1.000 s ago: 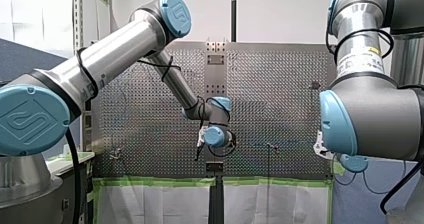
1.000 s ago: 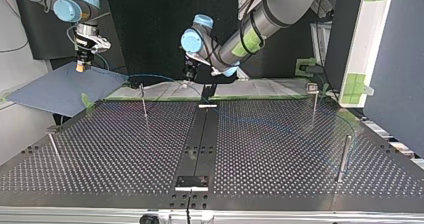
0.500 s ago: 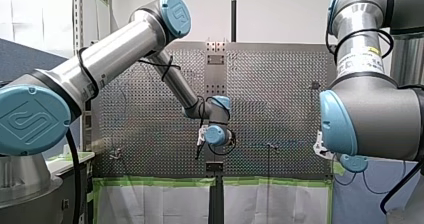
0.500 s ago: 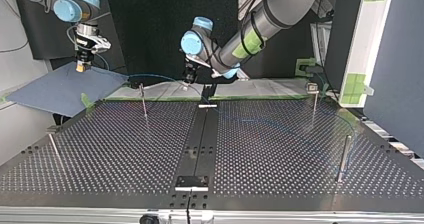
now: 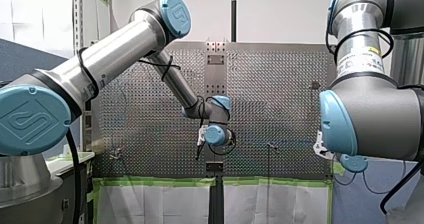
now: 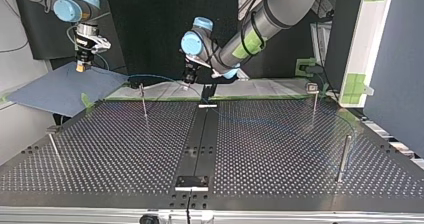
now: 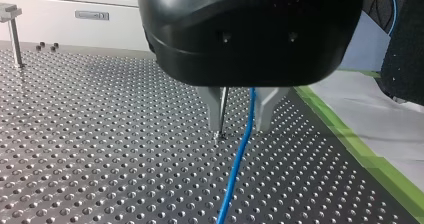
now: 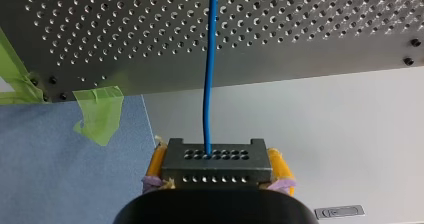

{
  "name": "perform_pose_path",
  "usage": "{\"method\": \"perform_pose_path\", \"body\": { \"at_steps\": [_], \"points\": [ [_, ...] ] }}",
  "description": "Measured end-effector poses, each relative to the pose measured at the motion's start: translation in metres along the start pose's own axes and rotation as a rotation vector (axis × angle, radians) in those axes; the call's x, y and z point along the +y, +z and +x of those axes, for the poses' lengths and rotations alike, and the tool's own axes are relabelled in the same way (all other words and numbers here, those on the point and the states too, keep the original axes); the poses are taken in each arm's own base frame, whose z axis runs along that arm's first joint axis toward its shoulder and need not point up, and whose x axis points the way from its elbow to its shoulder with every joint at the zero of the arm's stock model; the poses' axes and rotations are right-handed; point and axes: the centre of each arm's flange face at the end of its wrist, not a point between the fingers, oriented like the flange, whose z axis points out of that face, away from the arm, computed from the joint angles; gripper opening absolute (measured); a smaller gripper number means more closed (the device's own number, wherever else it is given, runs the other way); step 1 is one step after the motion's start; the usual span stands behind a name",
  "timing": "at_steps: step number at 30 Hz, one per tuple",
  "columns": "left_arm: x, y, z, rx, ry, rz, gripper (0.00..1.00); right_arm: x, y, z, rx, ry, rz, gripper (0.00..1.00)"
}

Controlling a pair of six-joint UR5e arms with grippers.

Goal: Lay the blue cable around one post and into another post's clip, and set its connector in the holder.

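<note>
Only the left wrist view shows this: my left claw (image 7: 238,130) hangs just over the table (image 7: 100,134) with its fingers (image 7: 216,109) spread, the blue cable (image 7: 239,156) running loose between them and a thin post (image 7: 223,106) beside one. In the right wrist view, my right claw (image 8: 217,180) has its yellow pads (image 8: 156,163) clamped on the black connector (image 8: 216,159), cable leading straight ahead.

Opposed front and top views share the table (image 6: 100,144).
</note>
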Motion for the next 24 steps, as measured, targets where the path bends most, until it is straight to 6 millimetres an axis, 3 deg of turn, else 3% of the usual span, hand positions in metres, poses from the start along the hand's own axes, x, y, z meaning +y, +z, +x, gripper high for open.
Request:
{"method": "perform_pose_path", "body": {
  "at_steps": [4, 12, 24],
  "points": [
    [-0.0002, -0.0002, -0.0001, 0.000, 0.000, 0.000, 0.24, 0.0000, 0.0000, 0.0000, 0.000, -0.001, 0.000, 0.00],
    [-0.0008, 0.0006, -0.0010, -0.009, -0.003, 0.002, 0.18, 0.0001, 0.0000, -0.0001, 0.000, -0.001, 0.000, 0.00],
    [-0.0012, 0.0007, -0.0011, -0.010, -0.003, 0.003, 0.00, 0.0000, -0.0001, -0.0002, -0.001, -0.001, 0.000, 0.00]
  ]
}}
